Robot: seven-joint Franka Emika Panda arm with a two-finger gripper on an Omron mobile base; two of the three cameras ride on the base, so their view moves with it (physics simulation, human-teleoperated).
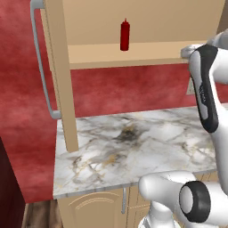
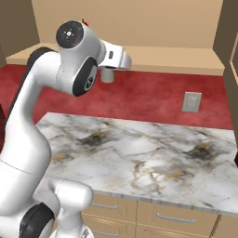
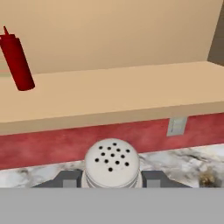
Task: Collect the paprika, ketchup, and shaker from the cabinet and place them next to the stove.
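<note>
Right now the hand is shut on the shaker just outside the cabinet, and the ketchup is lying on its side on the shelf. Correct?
Not quite. The ketchup is standing upright on the cabinet shelf, not lying down; the left base view shows it. The rest holds: the hand is shut on the shaker, out in front of the shelf edge.

Glossy white rounded arm links, dark grey joint bands, round black end caps, bulbous white base
</note>
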